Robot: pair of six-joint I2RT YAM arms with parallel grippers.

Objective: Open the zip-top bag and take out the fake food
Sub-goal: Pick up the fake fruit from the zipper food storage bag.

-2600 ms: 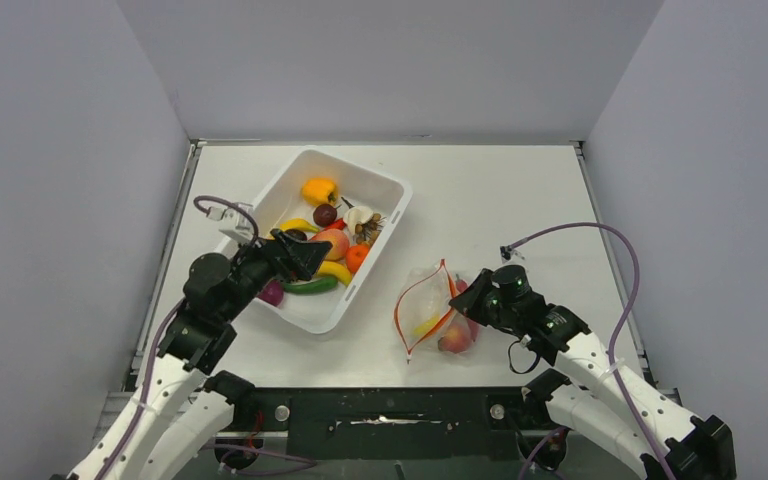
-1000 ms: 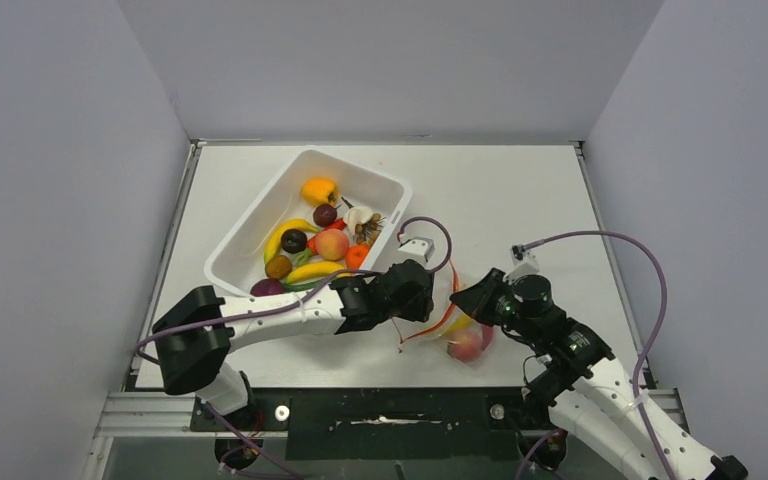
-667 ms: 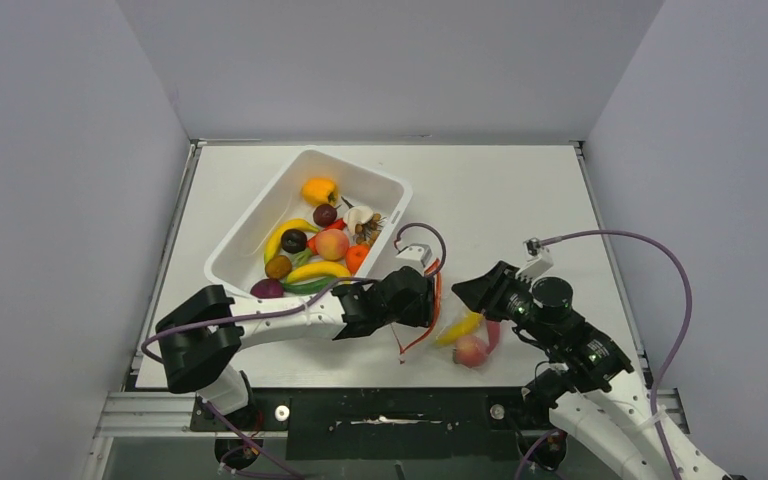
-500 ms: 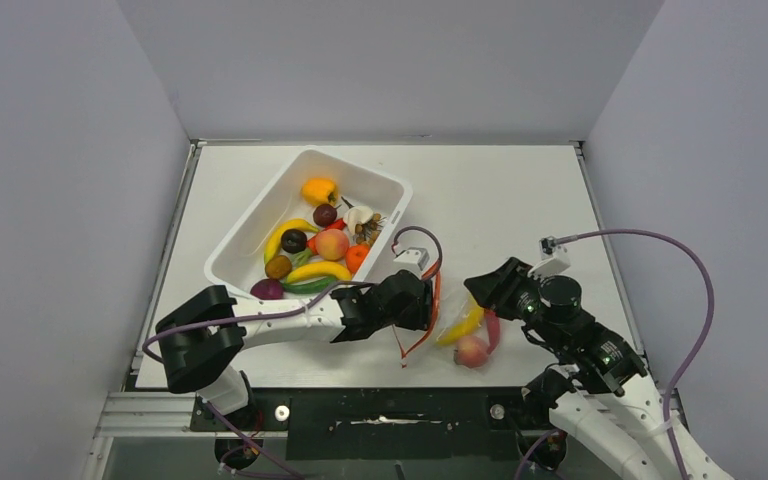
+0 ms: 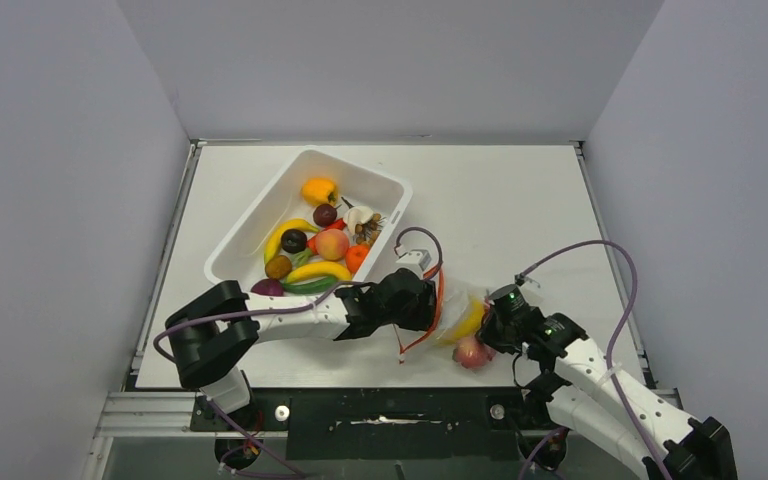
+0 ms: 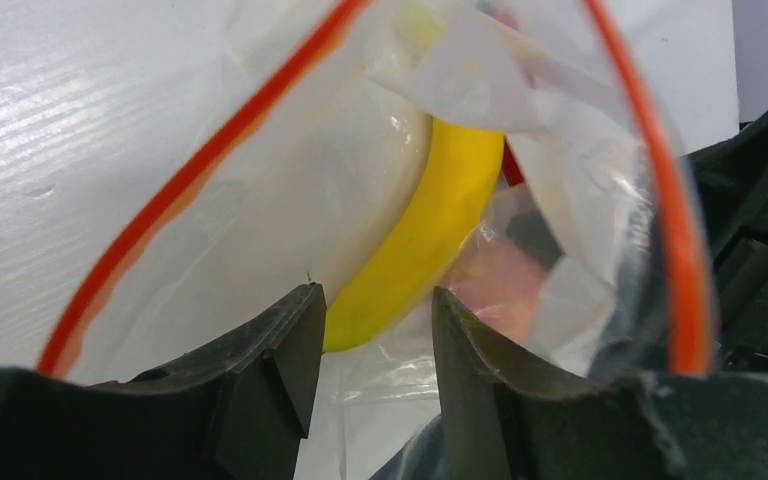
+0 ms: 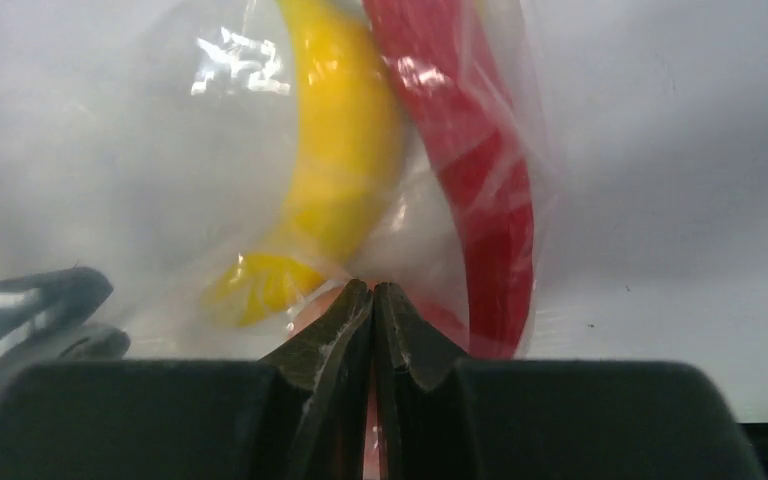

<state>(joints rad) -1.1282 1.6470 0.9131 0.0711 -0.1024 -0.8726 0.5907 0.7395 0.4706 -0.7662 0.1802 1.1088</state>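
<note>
The zip-top bag [image 5: 448,310] lies near the table's front edge with its red-orange zip strip [image 6: 190,170] spread in a wide loop. Inside it are fake food pieces: a yellow banana [image 5: 468,321], a peach [image 5: 471,352] and a red chili [image 7: 480,170]. My left gripper [image 5: 430,306] is at the bag's mouth. It [image 6: 372,322] is open, and the banana's [image 6: 440,220] end sits just beyond its tips, untouched. My right gripper [image 5: 490,326] is at the bag's far side. It [image 7: 373,292] is shut, pinching the clear film below the banana [image 7: 345,150].
A white tub [image 5: 260,215] stands behind and to the left of the bag and holds several toy fruits and vegetables. The left arm stretches across the table in front of the tub. The table's front edge runs just below the bag.
My right gripper let go, dropped lower and closer to the bag, and shut again on its film. The left gripper moved across and down to the mouth and closed partway.
</note>
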